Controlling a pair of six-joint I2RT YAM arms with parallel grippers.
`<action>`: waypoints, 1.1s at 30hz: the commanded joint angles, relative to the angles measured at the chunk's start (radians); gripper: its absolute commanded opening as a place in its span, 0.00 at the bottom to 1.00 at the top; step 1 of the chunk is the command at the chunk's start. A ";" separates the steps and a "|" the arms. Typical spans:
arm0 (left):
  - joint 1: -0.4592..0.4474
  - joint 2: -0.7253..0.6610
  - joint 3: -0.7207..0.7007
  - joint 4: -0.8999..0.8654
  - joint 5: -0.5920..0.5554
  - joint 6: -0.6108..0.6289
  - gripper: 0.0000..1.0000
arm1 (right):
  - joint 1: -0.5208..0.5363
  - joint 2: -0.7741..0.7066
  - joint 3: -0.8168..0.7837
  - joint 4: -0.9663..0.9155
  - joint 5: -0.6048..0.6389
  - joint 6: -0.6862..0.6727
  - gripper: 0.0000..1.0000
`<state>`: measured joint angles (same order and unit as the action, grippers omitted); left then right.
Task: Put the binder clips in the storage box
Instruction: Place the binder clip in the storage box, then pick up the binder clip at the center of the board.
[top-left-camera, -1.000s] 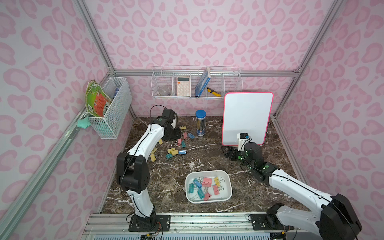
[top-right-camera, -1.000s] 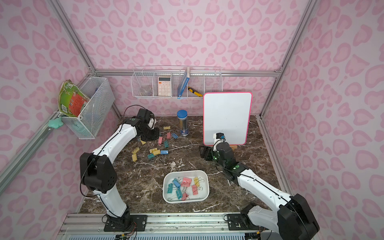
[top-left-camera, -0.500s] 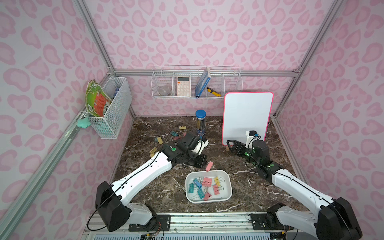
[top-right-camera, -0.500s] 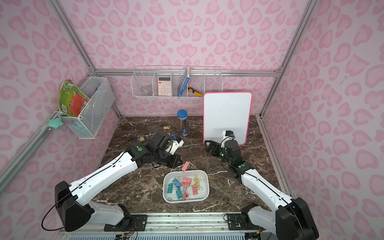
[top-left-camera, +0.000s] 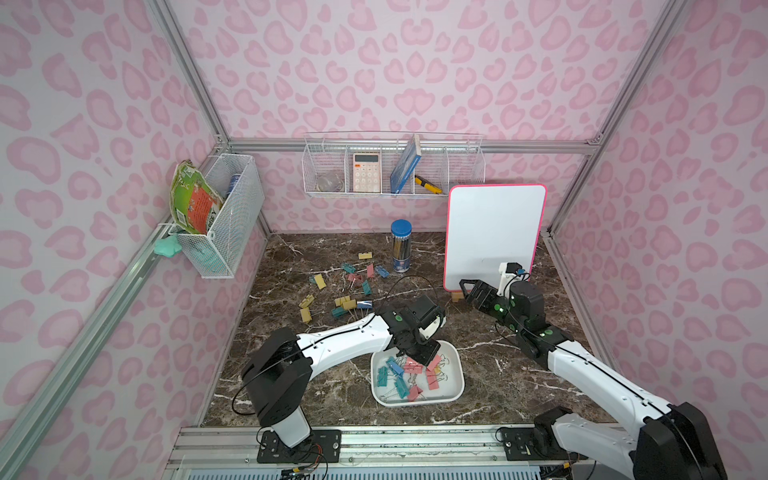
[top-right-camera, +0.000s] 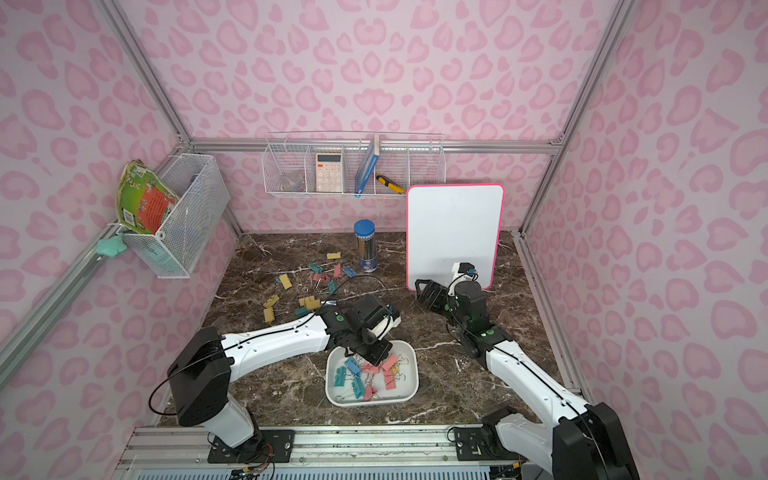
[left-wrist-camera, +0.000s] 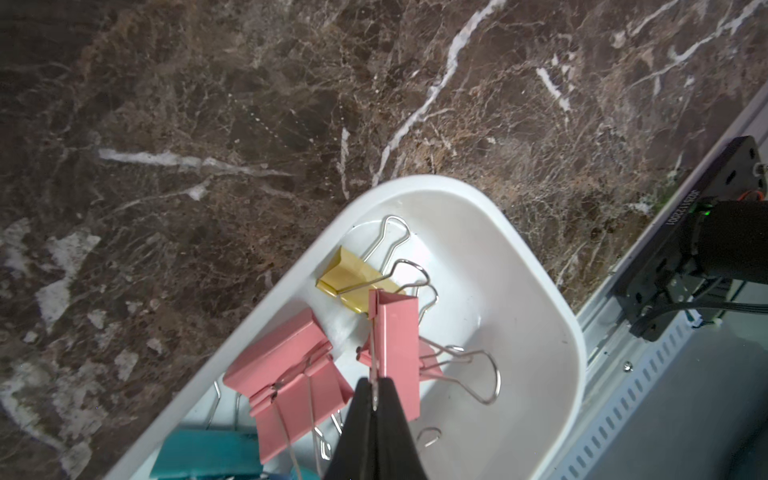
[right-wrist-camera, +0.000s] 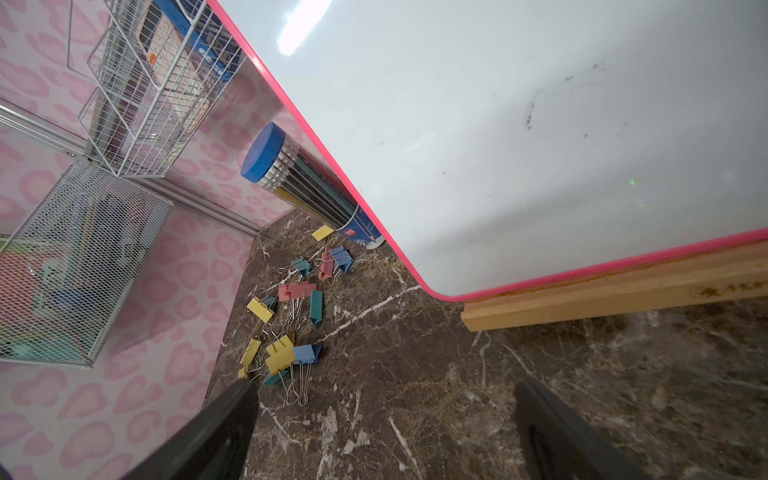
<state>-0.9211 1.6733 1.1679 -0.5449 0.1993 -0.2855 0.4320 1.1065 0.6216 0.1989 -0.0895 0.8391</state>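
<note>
**Inspector:** What differs from the earlier frames?

**Assistant:** A second ago the left arm was reaching the loose binder clips (top-left-camera: 347, 291) in the rear-left part of the desk (top-left-camera: 511, 374). It is now at the storage box (top-left-camera: 457, 388), which sits near the middle of the front edge. Half a second ago the left pincer (top-left-camera: 427, 358) was just outside the box's rear rim. It is now over the rear part of the box. The right pincer's jaws stand wider than a second ago.

**Inspector:** State of the left pincer?

**Assistant:** Pressed together. In the left wrist view the black fingers (left-wrist-camera: 355, 436) pinch the wire handle of a pink clip (left-wrist-camera: 397, 345). The clip hangs over the box's interior, above a yellow clip (left-wrist-camera: 353, 276). I cannot tell whether it touches the clips beneath.

**Inspector:** And the right pincer (right-wrist-camera: 382, 436)?

**Assistant:** Spread wide and holding nothing. It hovers over bare desk just beside the wooden stand (right-wrist-camera: 623, 291) of the whiteboard (top-left-camera: 494, 232).

**Inspector:** Where are the task items?

**Assistant:** A heap of clips lies inside the box. The others are scattered loose toward the rear-left, near the pencil tube (top-left-camera: 401, 249).
</note>
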 joint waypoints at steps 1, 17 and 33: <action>0.001 -0.005 -0.021 0.067 -0.002 -0.014 0.06 | 0.012 -0.002 0.014 0.010 0.004 -0.032 0.98; 0.529 -0.452 0.095 -0.077 -0.033 0.041 0.47 | 0.336 0.304 0.400 -0.093 0.219 -0.498 0.95; 0.932 -0.478 -0.054 0.072 0.077 0.012 0.49 | 0.438 1.268 1.520 -0.643 0.395 -0.899 0.40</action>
<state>0.0071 1.1904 1.1168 -0.5137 0.2340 -0.2455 0.8692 2.2612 1.9926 -0.2535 0.2344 0.0139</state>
